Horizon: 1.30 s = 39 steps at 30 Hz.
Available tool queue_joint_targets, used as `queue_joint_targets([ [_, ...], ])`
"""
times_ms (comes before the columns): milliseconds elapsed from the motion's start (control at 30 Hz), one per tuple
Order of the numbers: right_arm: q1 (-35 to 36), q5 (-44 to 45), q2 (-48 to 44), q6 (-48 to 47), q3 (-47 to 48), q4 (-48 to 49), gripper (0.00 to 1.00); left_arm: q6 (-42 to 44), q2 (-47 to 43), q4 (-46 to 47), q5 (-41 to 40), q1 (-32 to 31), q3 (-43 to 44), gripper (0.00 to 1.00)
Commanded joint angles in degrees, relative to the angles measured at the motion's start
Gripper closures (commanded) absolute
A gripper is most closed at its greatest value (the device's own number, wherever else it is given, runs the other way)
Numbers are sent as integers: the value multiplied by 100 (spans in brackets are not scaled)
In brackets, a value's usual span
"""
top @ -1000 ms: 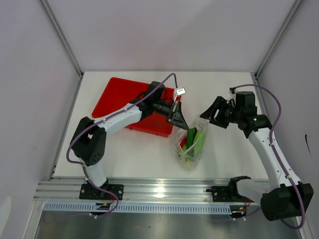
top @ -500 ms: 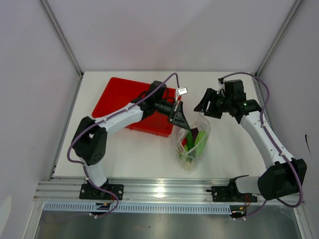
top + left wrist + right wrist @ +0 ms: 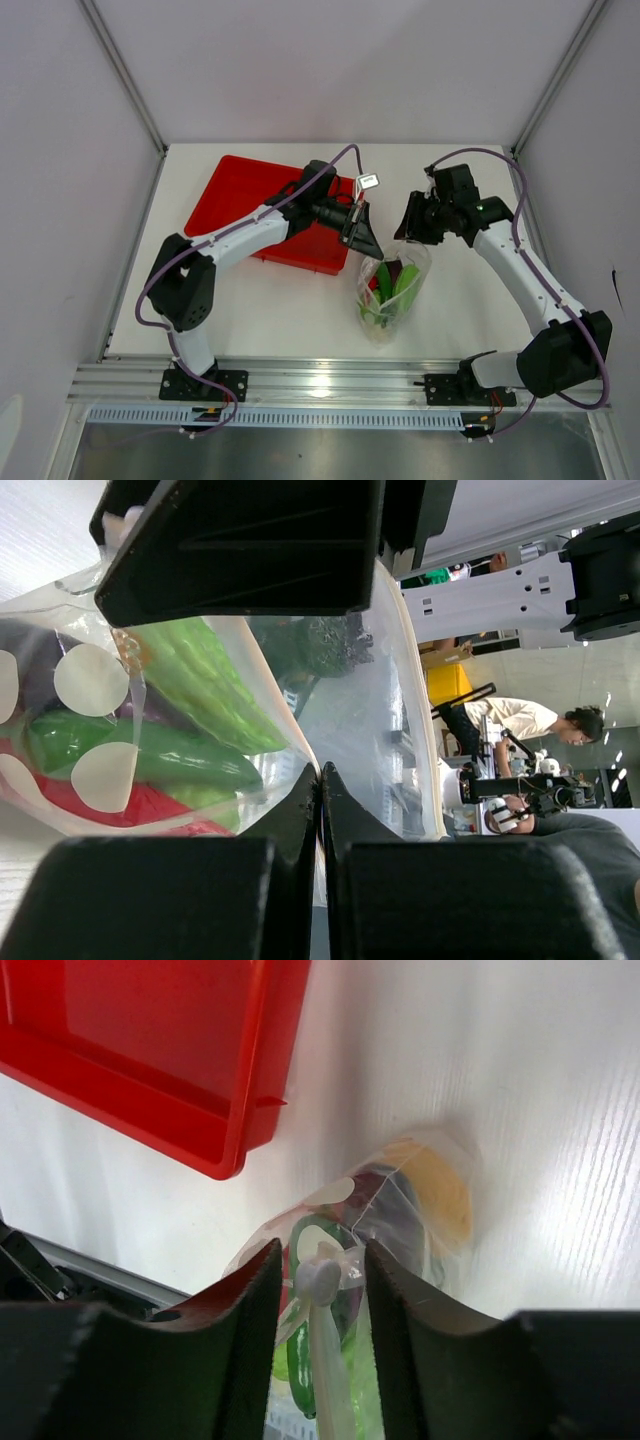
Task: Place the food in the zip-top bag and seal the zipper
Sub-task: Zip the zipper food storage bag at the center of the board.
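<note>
Top external view: the zip-top bag sits on the bench with the food inside. The left pincer is squeezed tight on the bag's top edge. The right pincer is partly apart, and the bag's rim sits loose between its fingers.

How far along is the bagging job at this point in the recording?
Done: the food sits inside the zip-top bag. In hand: the left gripper is shut on the bag's top edge, and the right gripper straddles that edge, fingers apart. Left: pressing the zipper closed; the mouth does not look sealed yet.
</note>
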Motion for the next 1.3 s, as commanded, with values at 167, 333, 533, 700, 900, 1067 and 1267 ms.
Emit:
queue_joint_targets([
  [167, 127, 560, -160, 49, 86, -227, 85, 299, 73, -196, 91, -66, 443, 99],
  [333, 48, 719, -318, 304, 85, -175, 100, 510, 91, -477, 12, -110, 557, 91],
  [533, -101, 710, -573, 646, 121, -96, 100, 589, 12, -610, -234, -206, 628, 65],
  [700, -207, 719, -749, 945, 86, -87, 100, 782, -59, -802, -577, -346, 742, 18],
  [900, -207, 973, -933, 1367, 24, -61, 100, 1117, 20, -1628, -1051, -627, 1506, 0],
  [1067, -215, 1131, -1109, 1596, -73, 28, 100, 976, -146, -2040, -2260, -908, 1595, 0],
  [1267, -233, 1176, -1188, 1578, -107, -8, 100, 1038, -419, -2832, -4387, -1374, 1550, 1],
])
